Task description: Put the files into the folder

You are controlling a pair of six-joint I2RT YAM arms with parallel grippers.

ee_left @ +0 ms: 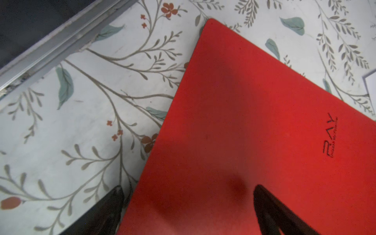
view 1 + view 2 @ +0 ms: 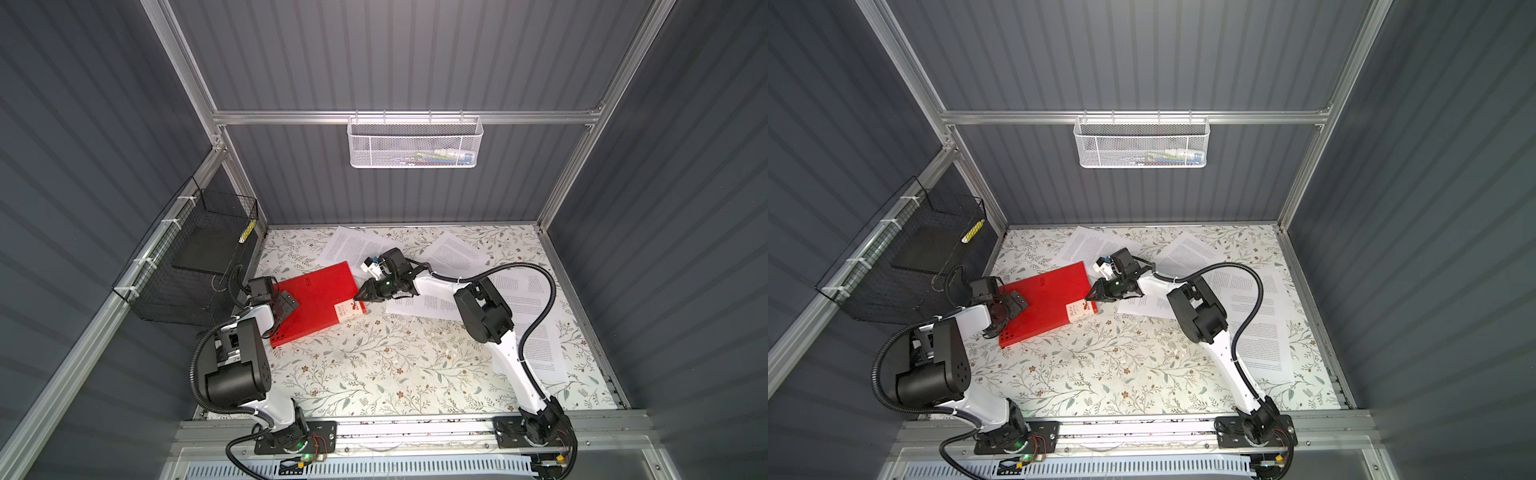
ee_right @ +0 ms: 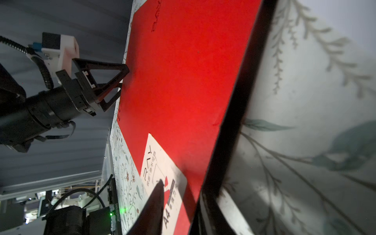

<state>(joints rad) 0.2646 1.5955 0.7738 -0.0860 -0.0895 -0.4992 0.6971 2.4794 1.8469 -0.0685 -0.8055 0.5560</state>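
Lab test cell: aluminium frame (image 2: 291, 117), grey walls (image 2: 395, 54)

Bright tabletop (image 2: 374, 365), dim walls (image 2: 83, 124), soft shadows, right wrist view murky and blurred close-up.

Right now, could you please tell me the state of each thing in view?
Folder: closed, lying on the table.
Files: loose on the table, none in the folder.
Left tool: open, straddling the folder's edge.
Right tool: closing on the folder's edge by the label.
White basket: hanging on the rail, small items inside.
Black basket: hung at the side wall, dark slab inside.
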